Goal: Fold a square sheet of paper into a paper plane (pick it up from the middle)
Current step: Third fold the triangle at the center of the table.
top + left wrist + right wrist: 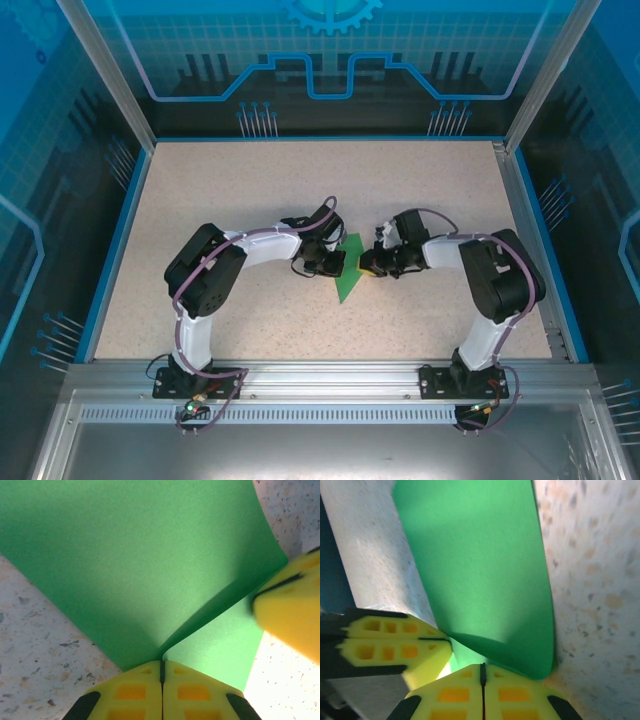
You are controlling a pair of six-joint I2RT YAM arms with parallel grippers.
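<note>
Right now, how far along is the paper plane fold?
Done: the green sheet is gripped near its middle, with the left gripper shut on it and the right gripper empty at the fold. In hand: it bends into a soft fold running into the left gripper, seemingly the centre crease. Left: sharpening that crease, then the nose and wing folds; the sheet is not yet a slim dart.

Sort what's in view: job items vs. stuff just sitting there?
Job:
- green sheet of paper, bent along a crease
- left gripper, pinched shut on it, and right gripper, shut but empty at the fold

Just there:
- speckled table
- aluminium rail at the near edge
- blue enclosure walls
</note>
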